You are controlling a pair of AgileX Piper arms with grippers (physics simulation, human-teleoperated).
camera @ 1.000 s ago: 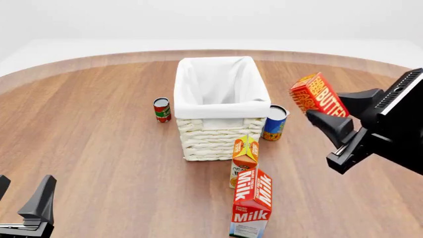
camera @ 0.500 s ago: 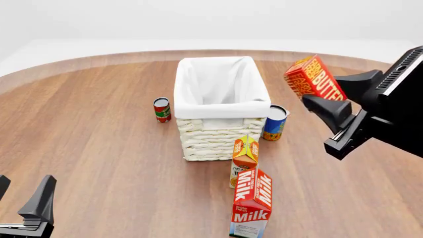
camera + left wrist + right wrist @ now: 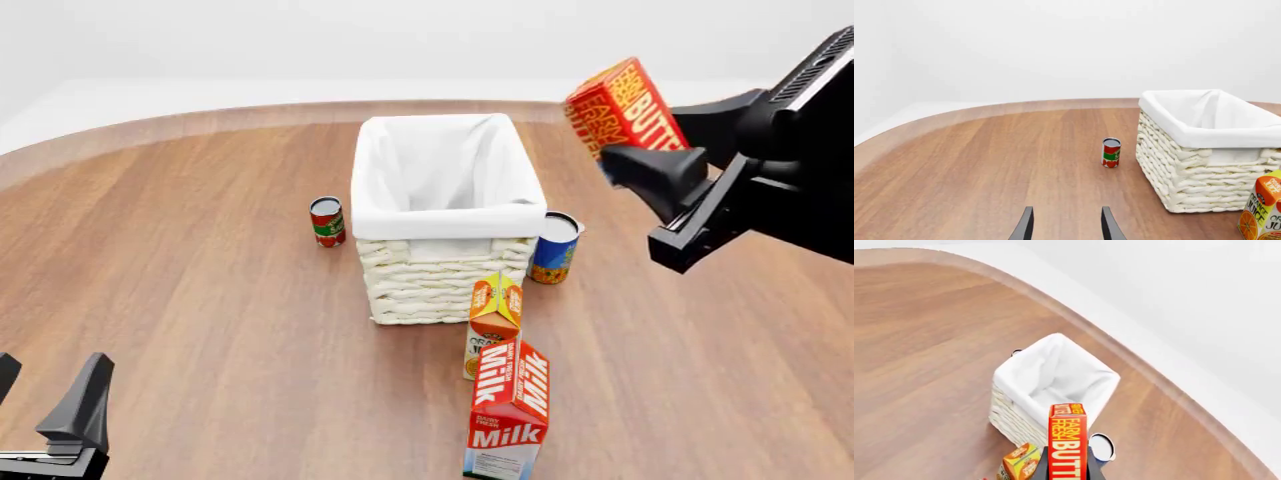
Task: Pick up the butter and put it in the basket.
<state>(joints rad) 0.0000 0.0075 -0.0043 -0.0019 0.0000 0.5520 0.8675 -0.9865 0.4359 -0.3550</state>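
Front view: my right pincer (image 3: 638,135) grips the butter (image 3: 622,106) aloft, right of the basket (image 3: 446,215); left pincer (image 3: 1065,226) gapes, holding nothing.

Basket (image 3: 441,205) is set mid-table (image 3: 200,300). Small can (image 3: 327,221) is placed just left of it, 2nd can (image 3: 554,247) at its right front corner. Juice carton (image 3: 494,325) is stood in front of basket, w/ milk carton (image 3: 509,410) nearer still. Butter (image 3: 622,106) is held in right gripper (image 3: 667,150), above table, right of basket. Left gripper (image 3: 47,420) is kept at near left, well apart.
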